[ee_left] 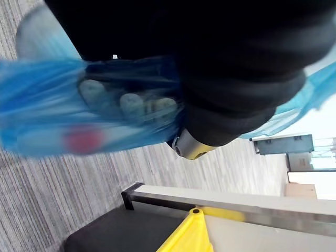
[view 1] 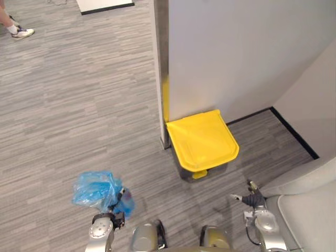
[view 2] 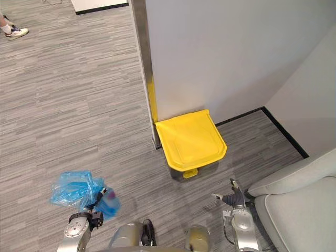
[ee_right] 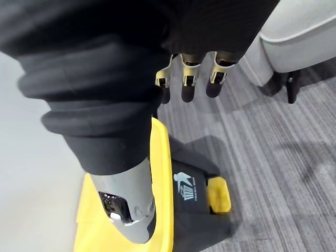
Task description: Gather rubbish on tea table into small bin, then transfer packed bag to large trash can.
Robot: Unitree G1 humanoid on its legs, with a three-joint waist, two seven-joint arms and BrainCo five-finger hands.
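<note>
A crumpled blue plastic bag (view 1: 98, 191) with rubbish inside hangs low over the grey floor at the lower left. My left hand (ee_left: 128, 105) is shut on it, its fingers wrapped in the blue film. The large trash can (view 1: 202, 140) stands ahead against the wall, its yellow lid closed and a yellow pedal (view 1: 199, 174) at its foot. My right hand (view 1: 254, 199) hangs open at the lower right, close to the can's right side and holding nothing; its fingers (ee_right: 186, 84) are above the grey floor beside the can.
A grey wall panel (view 1: 236, 52) with a metal corner post (view 1: 161, 73) rises behind the can. A light grey sofa (view 1: 310, 210) stands at the lower right. A person's shoe (view 1: 22, 32) shows at the far upper left.
</note>
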